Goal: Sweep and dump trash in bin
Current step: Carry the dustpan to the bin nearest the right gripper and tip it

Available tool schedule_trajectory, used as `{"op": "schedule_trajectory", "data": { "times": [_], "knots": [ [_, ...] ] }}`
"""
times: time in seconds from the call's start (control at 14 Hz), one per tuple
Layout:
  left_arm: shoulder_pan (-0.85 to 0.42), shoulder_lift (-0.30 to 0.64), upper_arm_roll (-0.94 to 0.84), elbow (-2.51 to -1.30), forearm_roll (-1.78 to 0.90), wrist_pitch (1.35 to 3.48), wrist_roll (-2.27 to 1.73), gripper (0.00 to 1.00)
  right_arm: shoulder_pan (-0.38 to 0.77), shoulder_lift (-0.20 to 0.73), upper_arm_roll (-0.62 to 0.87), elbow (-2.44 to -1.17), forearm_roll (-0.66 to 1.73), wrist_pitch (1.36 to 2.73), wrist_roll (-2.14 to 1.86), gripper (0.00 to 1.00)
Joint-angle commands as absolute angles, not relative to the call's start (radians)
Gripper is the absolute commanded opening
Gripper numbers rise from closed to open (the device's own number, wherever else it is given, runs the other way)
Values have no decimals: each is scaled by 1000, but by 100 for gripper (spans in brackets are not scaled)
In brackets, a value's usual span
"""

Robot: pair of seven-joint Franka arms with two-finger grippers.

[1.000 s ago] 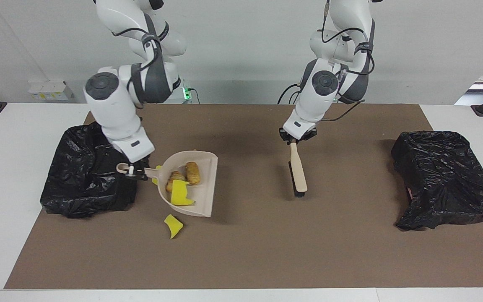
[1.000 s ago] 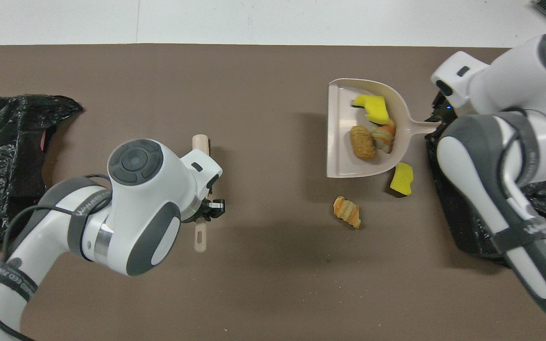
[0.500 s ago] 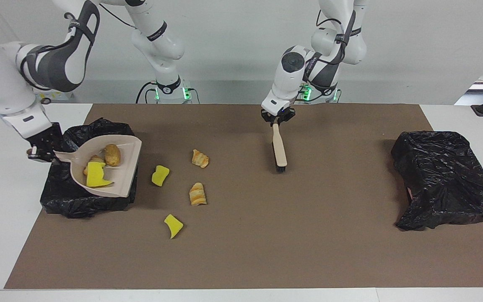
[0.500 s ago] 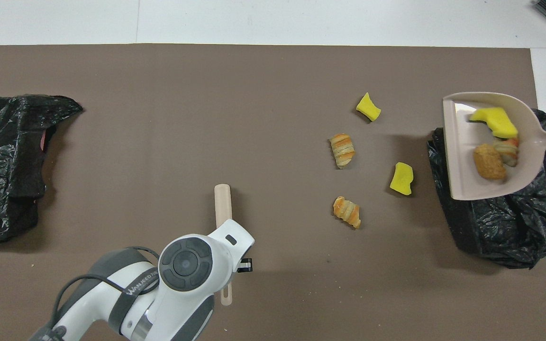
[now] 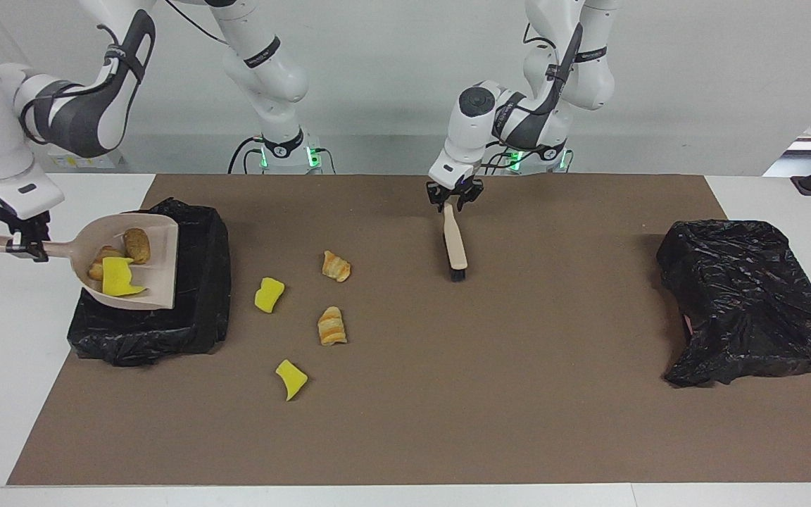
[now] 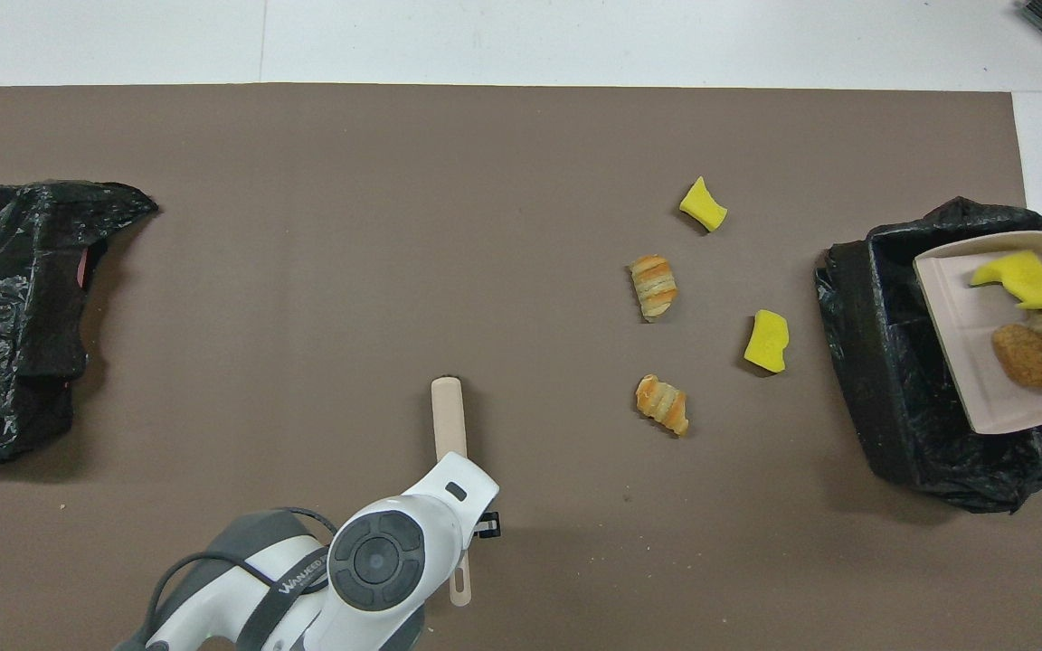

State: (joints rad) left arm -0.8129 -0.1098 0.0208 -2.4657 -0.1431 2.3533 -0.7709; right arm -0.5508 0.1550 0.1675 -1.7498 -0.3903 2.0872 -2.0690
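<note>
Beige dustpan (image 5: pixel 139 271) with three trash pieces (image 5: pixel 118 262) hangs over the black-lined bin (image 5: pixel 194 310); the right gripper (image 5: pixel 24 245) grips its handle. Tip the pan lip downward, inside the bin rim. The left gripper (image 5: pixel 453 201) is at the brush (image 5: pixel 455 243) handle; whether it grips cannot be told. Four pieces (image 5: pixel 307 310) lie on the brown mat (image 5: pixel 448 387), at three o'clock from the bin in the facing view. A second bag-covered bin (image 5: pixel 750 310) stands at the mat's left-arm end. Nothing obstructs the dump.
</note>
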Motion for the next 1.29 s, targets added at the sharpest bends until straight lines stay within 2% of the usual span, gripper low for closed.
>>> {"op": "schedule_trajectory", "data": {
  "times": [0.0,0.36,0.71,0.93,1.21],
  "knots": [
    [-711,-104,23,-2406,-129,2321,-685,100,-549,92,173,-1841,-498,2137,-2071,0],
    [-514,-66,23,-2277,-129,2243,-487,100,-514,37,173,-1890,-596,2134,-2079,0],
    [-326,52,26,-2082,-72,2129,-295,100,-433,-44,176,-1983,-862,2118,-1968,0],
    [-230,107,28,-1975,-55,2057,-117,100,-370,-60,178,-1991,-929,2031,-1896,0],
    [-126,104,29,-1849,-55,1926,72,100,-330,-74,178,-1967,-963,1953,-1870,0]
  ]
}}
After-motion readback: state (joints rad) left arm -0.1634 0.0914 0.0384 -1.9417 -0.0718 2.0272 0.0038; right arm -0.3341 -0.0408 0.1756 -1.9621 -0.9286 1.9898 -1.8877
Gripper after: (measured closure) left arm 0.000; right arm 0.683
